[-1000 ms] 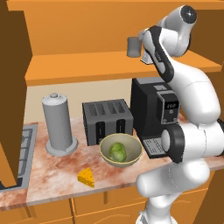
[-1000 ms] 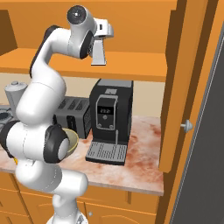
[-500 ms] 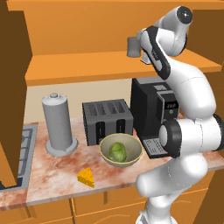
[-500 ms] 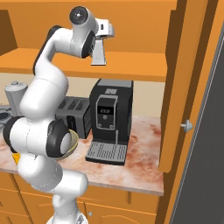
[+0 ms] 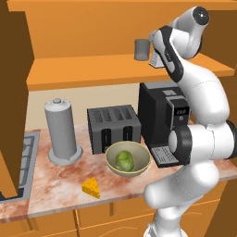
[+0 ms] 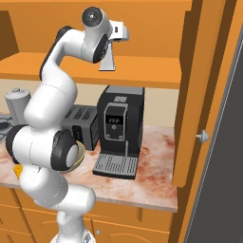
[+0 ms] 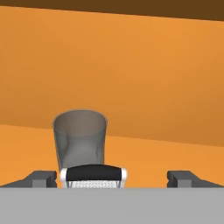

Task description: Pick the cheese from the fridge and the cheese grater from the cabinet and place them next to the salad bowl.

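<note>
Since a second ago the things on the counter and shelf lie as they did; only the arm has shifted a little, its upper links leaning slightly further over the shelf while the hand stays up at the cabinet (image 5: pixel 115 69).

The gripper (image 7: pixel 113 177) is spread wide — its two dark fingertips (image 7: pixel 41 177) stand well apart on either side of the cheese grater (image 7: pixel 93 176) and hold nothing. The grater stands upright on the orange wooden shelf, between the fingers but nearer the left one in the hand view; whether either finger touches it I cannot tell. It is a silver tapered box with perforated faces and a dark top handle. Just beyond it stands a dark grey cup (image 7: pixel 80 137), smooth and slightly flared.

On the mottled pink stone counter (image 5: pixel 46 185) below, the cheese (image 5: pixel 91 187) — a small yellow-orange wedge with holes — lies near the front edge, left of and close to the salad bowl (image 5: pixel 127 159), a round olive-tan bowl holding a green lettuce head. Behind the bowl sits a boxy dark grey toaster (image 5: pixel 113 127) with slots on top; to its left a tall grey cylinder with a knobbed lid (image 5: pixel 61 132), to its right a black coffee machine (image 5: pixel 162 120). At the far right of the right base view the dark fridge (image 6: pixel 220 166) shows beside an open orange cabinet door.
</note>
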Robot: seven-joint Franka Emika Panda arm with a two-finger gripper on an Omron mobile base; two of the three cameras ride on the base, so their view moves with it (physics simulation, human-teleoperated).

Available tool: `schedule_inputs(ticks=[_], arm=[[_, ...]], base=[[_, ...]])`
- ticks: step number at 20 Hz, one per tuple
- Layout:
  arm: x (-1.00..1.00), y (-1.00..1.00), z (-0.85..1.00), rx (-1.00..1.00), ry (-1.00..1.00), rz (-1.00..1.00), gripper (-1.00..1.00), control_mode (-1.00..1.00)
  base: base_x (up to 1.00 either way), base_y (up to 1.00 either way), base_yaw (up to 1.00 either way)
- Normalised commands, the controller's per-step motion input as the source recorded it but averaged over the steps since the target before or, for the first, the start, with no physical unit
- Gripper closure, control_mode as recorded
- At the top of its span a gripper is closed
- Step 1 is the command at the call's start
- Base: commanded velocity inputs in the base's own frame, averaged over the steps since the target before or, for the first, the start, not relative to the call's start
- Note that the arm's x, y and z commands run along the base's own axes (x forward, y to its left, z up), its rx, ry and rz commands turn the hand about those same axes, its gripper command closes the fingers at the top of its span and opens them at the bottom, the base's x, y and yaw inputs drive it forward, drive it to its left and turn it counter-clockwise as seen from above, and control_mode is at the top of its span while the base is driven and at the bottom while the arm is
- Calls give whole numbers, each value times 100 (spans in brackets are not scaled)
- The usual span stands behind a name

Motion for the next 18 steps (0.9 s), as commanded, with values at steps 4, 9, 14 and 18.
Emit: schedule_inputs(ticks=[4,9,14,18], arm=[[0,0,-14,0,0,0,-100,-100],[2,0,-6,0,0,0,-100,-100],[5,0,-3,0,0,0,-100,-100],[0,0,-5,0,1,0,-100,-100]], base=[[0,0,0],[0,0,0],[0,0,0],[0,0,0]])
